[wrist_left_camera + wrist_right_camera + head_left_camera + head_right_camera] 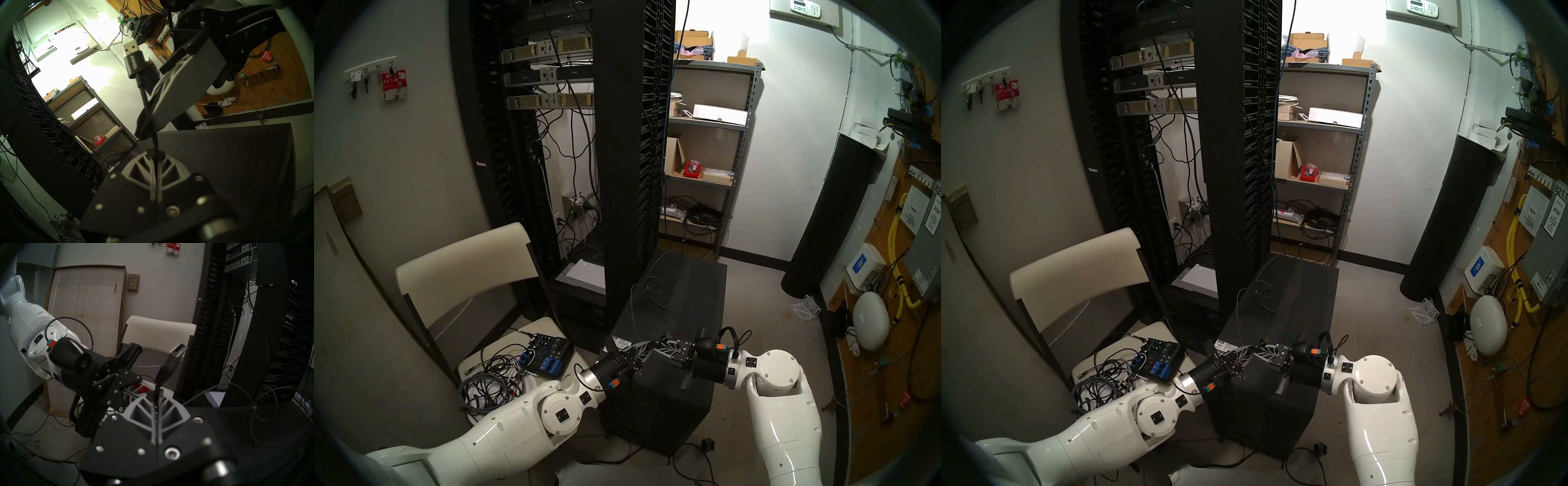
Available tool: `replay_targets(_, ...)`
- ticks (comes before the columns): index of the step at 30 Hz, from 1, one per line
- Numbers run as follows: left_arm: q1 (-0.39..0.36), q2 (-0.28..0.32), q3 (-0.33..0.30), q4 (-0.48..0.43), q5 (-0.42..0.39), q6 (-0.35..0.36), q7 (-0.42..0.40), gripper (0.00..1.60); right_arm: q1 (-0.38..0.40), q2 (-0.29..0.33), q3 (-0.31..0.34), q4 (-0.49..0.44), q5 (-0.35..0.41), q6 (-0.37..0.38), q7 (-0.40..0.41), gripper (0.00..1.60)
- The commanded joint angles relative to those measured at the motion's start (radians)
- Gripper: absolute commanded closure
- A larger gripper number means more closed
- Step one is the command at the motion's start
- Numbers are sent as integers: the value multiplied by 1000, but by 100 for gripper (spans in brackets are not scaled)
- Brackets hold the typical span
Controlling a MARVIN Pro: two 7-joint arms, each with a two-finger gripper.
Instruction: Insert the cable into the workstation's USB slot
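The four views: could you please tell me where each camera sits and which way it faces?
Head stereo left: on the head, looking down at the workstation and server rack; left arm and right arm show.
Head stereo right: same, slightly shifted.
Left wrist: faces right, to the plywood wall; left fingers pinch the cable.
Right wrist: faces left, to the chair and left arm; right fingers too.
Wrist views share the USB plug.

My arms [517, 421] are glossy white, my fingers [144, 411] grey with a leaf-vein lattice. The cable [667, 288] is thin grey, its plug [134, 64] black with a silver tip. The workstation [683, 383] is matte black, its top finely perforated.
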Motion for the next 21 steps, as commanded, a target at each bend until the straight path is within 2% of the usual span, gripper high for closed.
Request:
replay_targets(1, -22, 9, -19, -4, 21, -23, 25, 160, 16, 10, 10, -16, -1, 13, 0, 131)
replay_targets(7, -32, 2, -18, 9, 61, -44, 49, 160, 19, 12, 16, -15, 0, 16, 4, 124)
replay_targets(11, -39, -3, -18, 21, 109, -60, 81, 160, 15, 25, 15, -15, -3, 31, 20, 111)
replay_targets(16, -52, -5, -25, 37, 148, -74, 107, 160, 22, 54, 9, -12, -1, 58, 68, 110)
replay_targets(21, -82, -2, -33, 56, 206, -91, 128, 160, 24, 85, 4, -4, -17, 82, 109, 100)
